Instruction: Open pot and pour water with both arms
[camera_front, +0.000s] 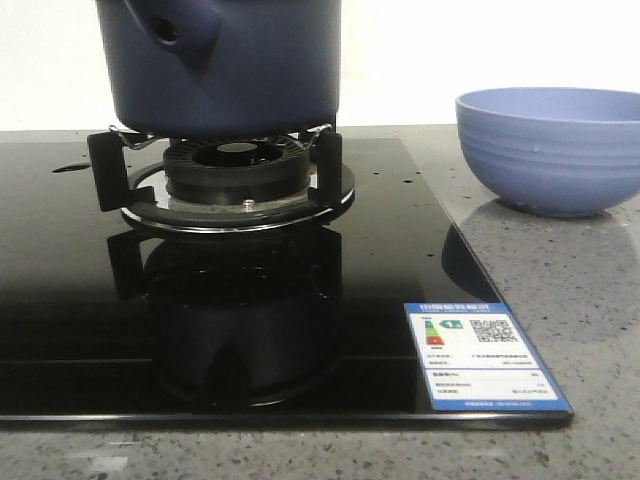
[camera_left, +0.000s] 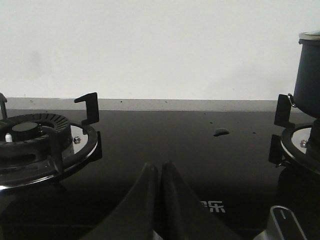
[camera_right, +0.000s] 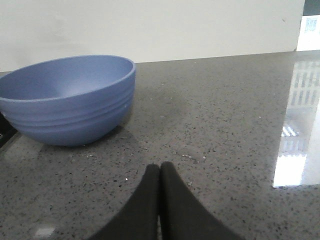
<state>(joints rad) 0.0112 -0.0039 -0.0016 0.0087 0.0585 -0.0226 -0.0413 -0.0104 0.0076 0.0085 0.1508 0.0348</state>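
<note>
The dark navy pot (camera_front: 228, 60) sits on the burner's black supports (camera_front: 238, 175), its stubby handle with a round hole (camera_front: 168, 30) facing front left; its top is cut off by the frame. The left wrist view catches the pot's side (camera_left: 307, 75) far off at one edge. My left gripper (camera_left: 159, 166) is shut and empty, low over the black glass cooktop (camera_left: 165, 135) between two burners. My right gripper (camera_right: 160, 166) is shut and empty over the grey speckled counter (camera_right: 225, 125), well short of the bowl. Neither gripper shows in the front view.
A light blue ribbed bowl (camera_front: 553, 148) (camera_right: 67, 97) stands on the counter right of the cooktop. A second burner (camera_left: 37, 142) lies on the cooktop's other side. A silver knob (camera_left: 285, 224) sits near the left gripper. An energy label (camera_front: 482, 355) marks the cooktop's front right corner.
</note>
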